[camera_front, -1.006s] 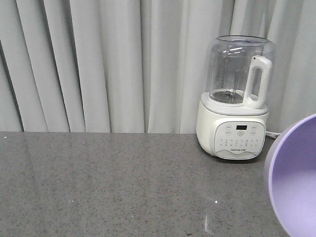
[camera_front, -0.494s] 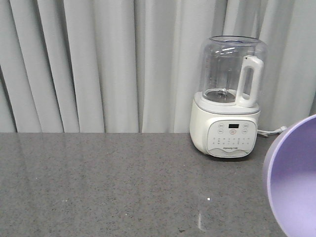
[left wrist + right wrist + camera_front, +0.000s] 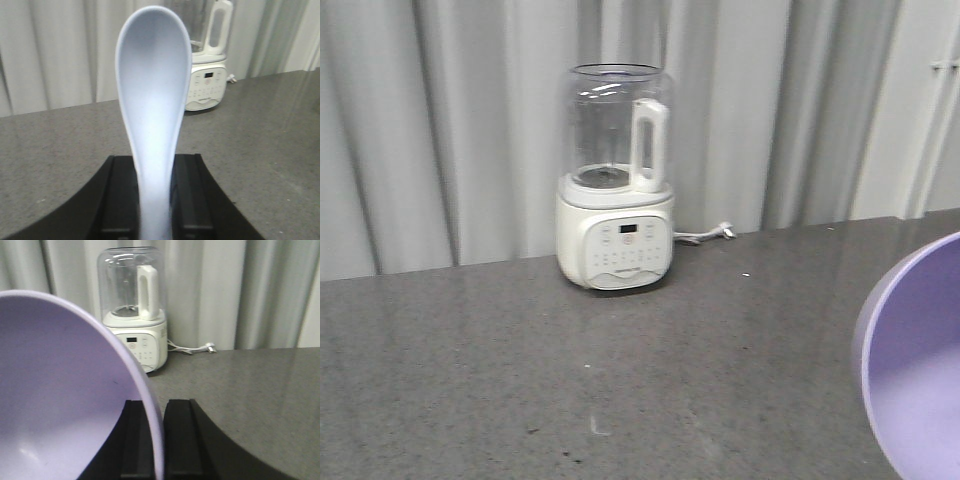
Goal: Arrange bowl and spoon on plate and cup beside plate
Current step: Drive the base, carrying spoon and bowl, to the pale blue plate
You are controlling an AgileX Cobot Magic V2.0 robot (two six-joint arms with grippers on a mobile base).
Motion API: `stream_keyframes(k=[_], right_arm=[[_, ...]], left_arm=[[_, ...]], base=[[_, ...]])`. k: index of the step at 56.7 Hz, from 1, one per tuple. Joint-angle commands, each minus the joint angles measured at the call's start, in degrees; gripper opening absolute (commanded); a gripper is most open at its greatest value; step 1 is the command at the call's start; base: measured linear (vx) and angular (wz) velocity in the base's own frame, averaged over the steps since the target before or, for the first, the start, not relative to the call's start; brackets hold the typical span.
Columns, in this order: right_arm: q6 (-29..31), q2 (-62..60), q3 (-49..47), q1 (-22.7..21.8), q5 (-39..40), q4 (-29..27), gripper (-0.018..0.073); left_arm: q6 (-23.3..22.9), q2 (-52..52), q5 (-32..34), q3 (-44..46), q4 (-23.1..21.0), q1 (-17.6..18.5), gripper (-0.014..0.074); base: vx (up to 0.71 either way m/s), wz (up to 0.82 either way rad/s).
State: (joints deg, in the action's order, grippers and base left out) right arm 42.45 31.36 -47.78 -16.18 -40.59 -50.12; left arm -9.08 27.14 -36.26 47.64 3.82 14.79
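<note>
The left gripper [image 3: 154,200] is clamped on the handle of the spoon [image 3: 152,95], with a black finger [image 3: 120,195] pressed to either side. The spoon stands upright above the grey countertop [image 3: 50,150], scoop uppermost and hollow face toward the wrist camera. Further back, before the pale curtain [image 3: 420,130], a white blender [image 3: 615,190] with a clear jug stands on the countertop, its cord [image 3: 705,236] trailing right. At the right edge of the front view the bowl [image 3: 920,370] is tilted, hollow facing left. It seems held off the countertop, though the frame cuts it short. The right gripper [image 3: 159,437] pinches the bowl's rim, one finger inside and one outside.
</note>
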Motion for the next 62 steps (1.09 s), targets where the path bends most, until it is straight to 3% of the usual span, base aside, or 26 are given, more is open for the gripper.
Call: stream_keyframes(k=[1, 62], right_arm=[[0.55, 0.4, -1.52, -0.19, 3.83, -2.53, -0.0009], [0.55, 0.4, -1.52, -0.19, 3.65, -2.53, -0.0009]], left_arm=[[0.02, 0.5, 5.07, 1.24, 0.07, 0.36, -0.0006], [0.02, 0.5, 5.07, 1.24, 0.07, 0.36, -0.0006]], base=[[-0.15, -0.67], [-0.14, -0.71]])
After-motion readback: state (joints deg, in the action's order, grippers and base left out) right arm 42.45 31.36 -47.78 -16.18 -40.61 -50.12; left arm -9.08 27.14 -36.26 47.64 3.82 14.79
